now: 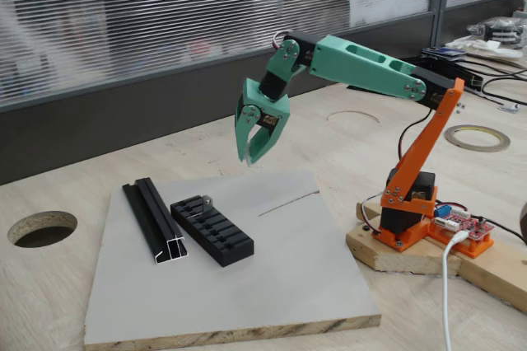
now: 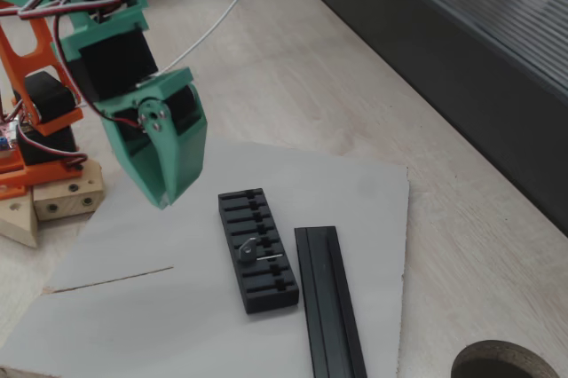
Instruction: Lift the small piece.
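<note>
Above the grey board (image 1: 272, 269), empty jaws nearly closed, small piece (image 2: 247, 251) on the ribbed block (image 2: 257, 249)

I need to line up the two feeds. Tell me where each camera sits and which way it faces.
A fixed view: raised above the table's near edge, looking down at an angle, facing the window blinds; shows the whole arm from its orange base to the hand, hanging over the grey board.
Another fixed view: high on the far side, looking steeply down; shows the hand and part of the base.
Both share the board, ribbed block, rail and small piece.
</note>
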`<state>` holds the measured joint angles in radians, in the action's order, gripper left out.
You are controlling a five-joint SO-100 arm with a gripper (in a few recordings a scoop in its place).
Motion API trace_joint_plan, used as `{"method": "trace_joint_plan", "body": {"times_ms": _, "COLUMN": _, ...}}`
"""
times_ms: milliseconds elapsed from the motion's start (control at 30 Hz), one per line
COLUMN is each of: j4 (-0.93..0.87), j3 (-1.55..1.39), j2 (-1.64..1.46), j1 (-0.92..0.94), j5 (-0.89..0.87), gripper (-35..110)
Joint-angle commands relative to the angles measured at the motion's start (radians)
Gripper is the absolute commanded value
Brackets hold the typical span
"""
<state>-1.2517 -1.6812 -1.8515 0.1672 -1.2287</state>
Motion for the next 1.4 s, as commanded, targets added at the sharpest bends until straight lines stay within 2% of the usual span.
{"method": "trace_joint_plan", "body": {"times_ms": 0, "j4": -0.003, "j3": 0.018, "j2": -0.005, "j1": 0.006, "j5": 0.014, "gripper": 2}}
{"method": "trace_joint_plan", "body": {"times_ms": 300, "j4": -0.002, "j3": 0.02, "j2": 0.011, "j1": 0.005, "j5": 0.029, "gripper": 2}}
{"method": "trace_joint_plan", "body": {"times_ms": 400, "j4": -0.002, "j3": 0.018, "j2": 0.014, "j1": 0.005, "j5": 0.091, "gripper": 2}}
{"method": "trace_joint_plan", "body": {"times_ms": 500, "j4": -0.002, "j3": 0.018, "j2": 0.014, "j1": 0.005, "j5": 0.262, "gripper": 2}}
{"method": "trace_joint_plan", "body": {"times_ms": 833, "j4": -0.002, "j3": 0.017, "j2": 0.035, "j1": 0.005, "j5": 1.094, "gripper": 2}}
{"method": "trace_joint_plan", "body": {"times_ms": 1033, "j4": -0.003, "j3": 0.017, "j2": 0.055, "j1": 0.002, "j5": 1.493, "gripper": 2}}
{"method": "trace_joint_plan", "body": {"times_ms": 1200, "j4": -0.003, "j3": 0.017, "j2": 0.057, "j1": -0.13, "j5": 1.709, "gripper": 2}}
{"method": "trace_joint_plan", "body": {"times_ms": 1367, "j4": -0.003, "j3": 0.017, "j2": 0.057, "j1": -0.227, "j5": 1.766, "gripper": 2}}
